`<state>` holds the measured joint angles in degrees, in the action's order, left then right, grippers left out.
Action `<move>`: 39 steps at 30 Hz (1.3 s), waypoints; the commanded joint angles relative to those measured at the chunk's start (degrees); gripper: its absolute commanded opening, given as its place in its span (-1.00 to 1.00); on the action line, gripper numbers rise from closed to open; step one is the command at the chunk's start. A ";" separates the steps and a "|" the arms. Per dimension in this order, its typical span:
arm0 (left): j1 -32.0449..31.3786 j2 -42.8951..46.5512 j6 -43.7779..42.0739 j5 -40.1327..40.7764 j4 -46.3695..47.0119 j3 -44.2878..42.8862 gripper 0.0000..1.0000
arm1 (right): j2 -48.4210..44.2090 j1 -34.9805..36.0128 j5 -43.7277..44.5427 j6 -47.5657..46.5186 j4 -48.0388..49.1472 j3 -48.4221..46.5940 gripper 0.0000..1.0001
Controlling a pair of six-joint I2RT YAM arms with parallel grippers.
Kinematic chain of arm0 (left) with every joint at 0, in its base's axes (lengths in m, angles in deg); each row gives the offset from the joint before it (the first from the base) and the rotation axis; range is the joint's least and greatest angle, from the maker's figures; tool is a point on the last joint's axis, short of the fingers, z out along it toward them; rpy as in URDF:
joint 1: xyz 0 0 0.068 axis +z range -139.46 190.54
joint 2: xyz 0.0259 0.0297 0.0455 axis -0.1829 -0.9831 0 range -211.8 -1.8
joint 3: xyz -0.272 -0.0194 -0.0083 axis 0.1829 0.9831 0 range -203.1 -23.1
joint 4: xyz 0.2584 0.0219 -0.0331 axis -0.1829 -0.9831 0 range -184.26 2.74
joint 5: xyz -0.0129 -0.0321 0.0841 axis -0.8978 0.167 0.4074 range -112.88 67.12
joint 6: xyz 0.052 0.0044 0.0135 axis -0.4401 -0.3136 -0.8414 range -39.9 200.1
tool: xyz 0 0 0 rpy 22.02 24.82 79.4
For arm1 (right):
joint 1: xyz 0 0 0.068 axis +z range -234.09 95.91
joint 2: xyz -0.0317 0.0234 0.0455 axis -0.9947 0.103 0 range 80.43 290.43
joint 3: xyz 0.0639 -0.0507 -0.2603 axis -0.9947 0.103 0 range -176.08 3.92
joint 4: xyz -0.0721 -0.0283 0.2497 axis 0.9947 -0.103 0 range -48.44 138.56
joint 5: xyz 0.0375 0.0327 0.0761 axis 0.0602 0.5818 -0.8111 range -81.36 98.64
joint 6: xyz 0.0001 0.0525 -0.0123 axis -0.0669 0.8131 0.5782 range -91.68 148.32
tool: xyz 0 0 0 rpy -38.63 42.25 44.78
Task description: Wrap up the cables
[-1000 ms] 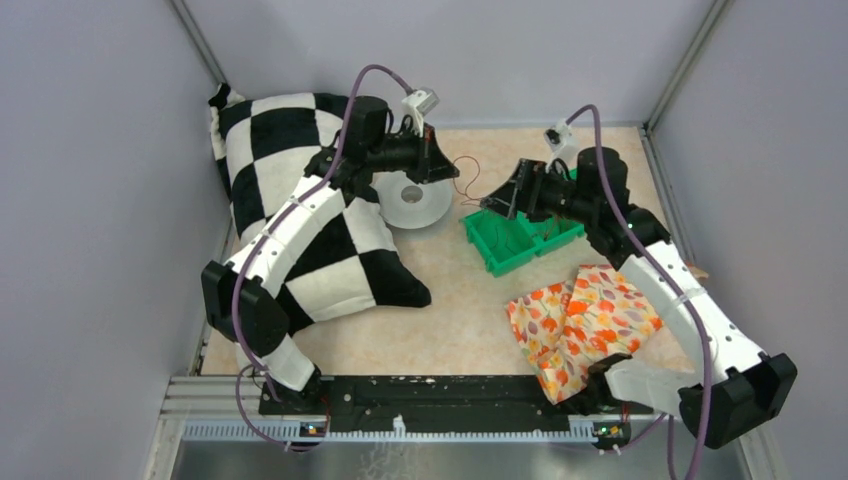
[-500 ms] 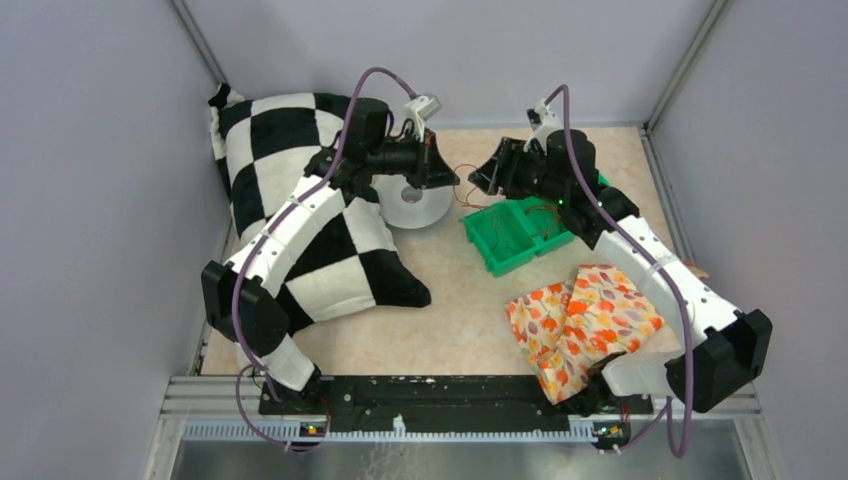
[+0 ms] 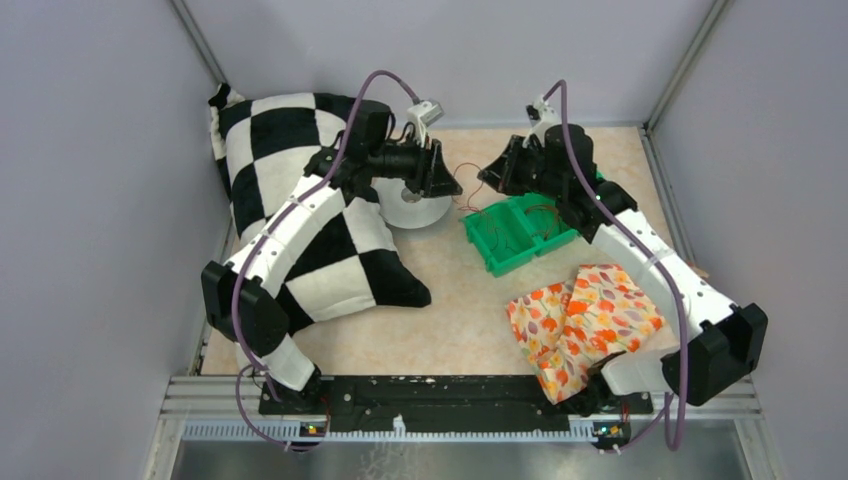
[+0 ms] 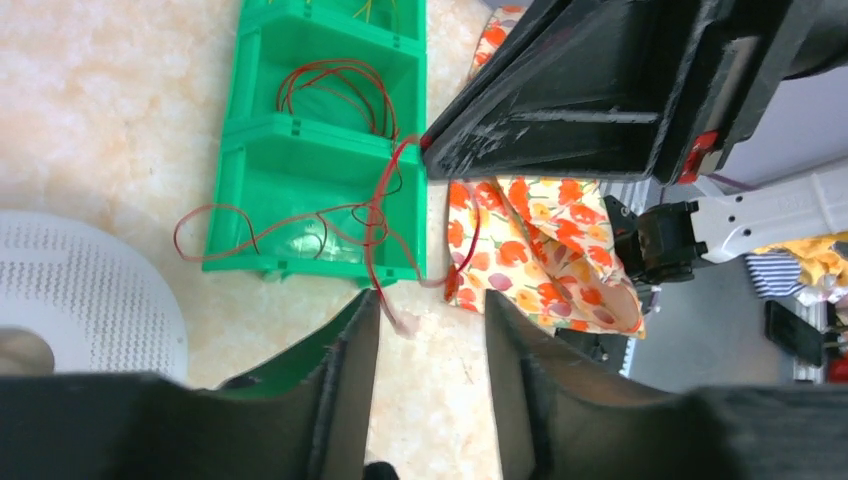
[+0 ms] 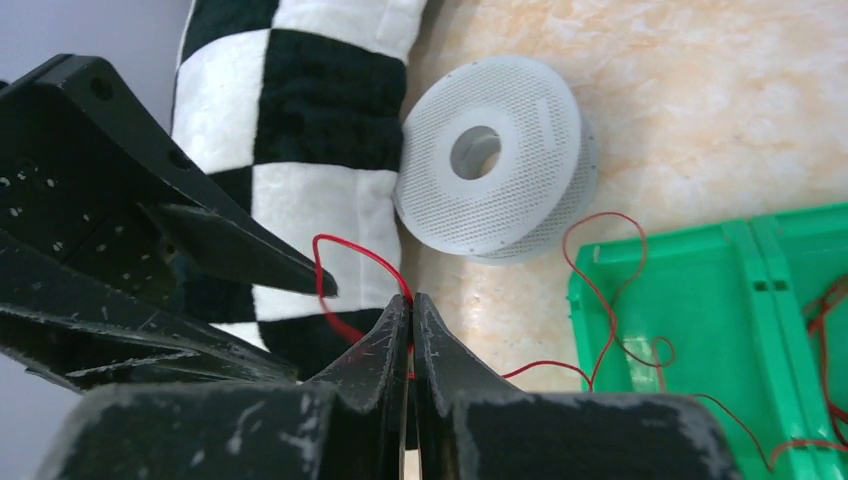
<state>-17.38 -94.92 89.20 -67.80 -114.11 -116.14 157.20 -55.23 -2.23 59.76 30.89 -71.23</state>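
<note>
The cables are hair-thin red wires. One red wire [image 3: 466, 186] runs from the green bin [image 3: 497, 258] up to the two grippers, which meet tip to tip above the table. My right gripper [image 5: 411, 298] is shut on this wire [image 5: 352, 248], which arcs out over its tips. My left gripper [image 4: 430, 305] is open; the wire [image 4: 377, 235] hangs past the tip of its left finger [image 4: 352, 350] without being pinched. More wire loops [image 4: 335, 85] lie in the bin's compartments. The right gripper [image 4: 600, 90] shows as a black wedge in the left wrist view.
A white perforated spool [image 3: 415, 203] lies on its side under the left gripper, against a black-and-white checkered pillow [image 3: 300, 230]. A floral cloth [image 3: 580, 325] lies at the near right. Grey walls close in the table at the back and sides.
My right gripper moved toward the left gripper and shut on the red wire. My left gripper opened and let the wire go.
</note>
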 commanded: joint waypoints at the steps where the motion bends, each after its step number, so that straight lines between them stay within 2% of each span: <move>1: 0.22 2.75 -4.81 5.44 -6.08 -3.90 0.11 | -7.47 -6.17 4.14 -1.13 -2.80 1.33 -1.00; 4: 3.33 4.15 -6.03 7.98 -8.71 -3.34 0.19 | -13.01 -15.91 0.98 -1.04 -3.50 5.44 -1.00; 5: 5.03 4.81 -5.53 8.18 -8.08 -2.28 0.29 | -14.55 -18.88 0.03 -1.08 -4.06 6.22 -1.00; 7: 8.51 5.44 -3.56 9.25 -6.03 -0.22 0.52 | -16.55 -22.43 -0.03 -1.72 -5.60 7.13 -1.00; 9: 10.87 3.81 -1.28 12.23 -5.75 -0.27 0.61 | -17.68 -23.38 1.22 -2.33 -6.69 7.57 -1.00; 12: 12.15 -2.63 0.80 21.20 -9.64 -5.12 0.62 | -18.47 -23.41 0.87 -2.04 -6.90 8.46 -1.00; 15: 12.19 -10.37 -0.83 31.25 -11.32 -10.89 0.58 | -19.00 -23.41 -0.84 -0.98 -5.88 9.61 -1.00; 17: 12.27 -17.18 -2.61 37.15 -14.53 -17.51 0.59 | -19.11 -23.41 -2.26 -0.04 -5.14 10.06 -1.00; 19: 12.28 -24.03 -3.22 39.51 -18.60 -25.14 0.59 | -19.24 -23.42 -3.45 0.51 -4.94 10.24 -1.00; 21: 12.28 -29.21 -3.02 39.69 -21.01 -30.83 0.60 | -19.62 -23.44 -3.92 0.66 -5.03 10.51 -1.00; 23: 12.36 -31.61 -2.47 38.46 -20.60 -32.27 0.62 | -20.06 -23.41 -4.02 0.56 -5.45 10.70 -1.00; 31: 12.44 -32.41 -4.26 41.76 -17.30 -26.56 0.62 | -20.48 -23.40 -5.45 0.94 -5.35 12.10 -1.00; 35: 13.07 -31.40 -4.71 38.99 -15.26 -24.01 0.64 | -20.22 -23.41 -6.78 1.80 -4.39 12.76 -1.00; 39: 14.81 -32.48 -5.62 32.31 -15.62 -24.17 0.69 | -20.08 -23.41 -7.48 2.15 -3.87 12.87 -1.00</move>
<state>-4.25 -129.48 85.16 -29.75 -131.07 -140.07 137.90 -78.64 -8.11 61.09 24.03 -58.31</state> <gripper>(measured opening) 0.838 0.007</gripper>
